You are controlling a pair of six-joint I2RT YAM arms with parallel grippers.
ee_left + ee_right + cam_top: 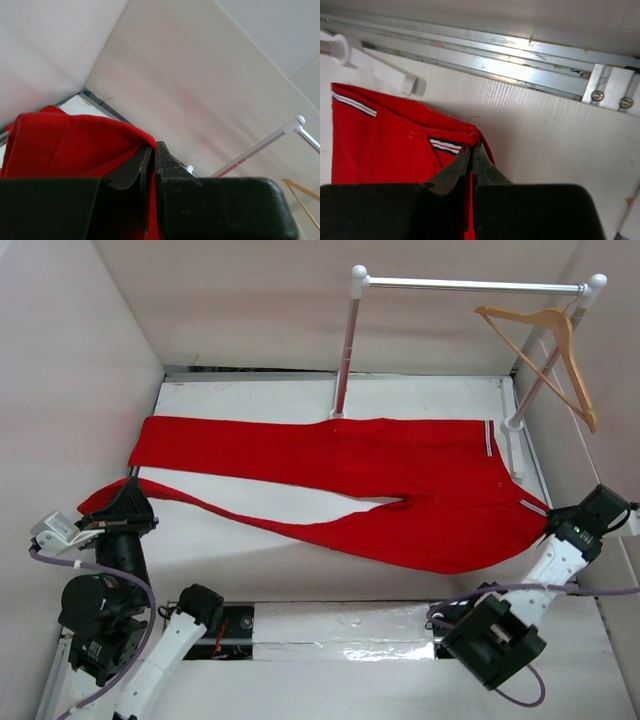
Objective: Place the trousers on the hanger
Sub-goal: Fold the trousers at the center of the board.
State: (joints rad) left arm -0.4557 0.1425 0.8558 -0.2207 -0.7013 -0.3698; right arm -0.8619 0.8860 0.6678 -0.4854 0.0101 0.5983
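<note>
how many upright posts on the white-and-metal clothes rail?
2: left post behind the bright red cloth trousers' middle; right post at their waist end, beside the hanging tan wooden hanger.

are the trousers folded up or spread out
Spread out. The trousers lie across the table with the near leg's hem and waist corner held up in my grippers, both legs stretched out long with a gap between them and nothing doubled over.
</note>
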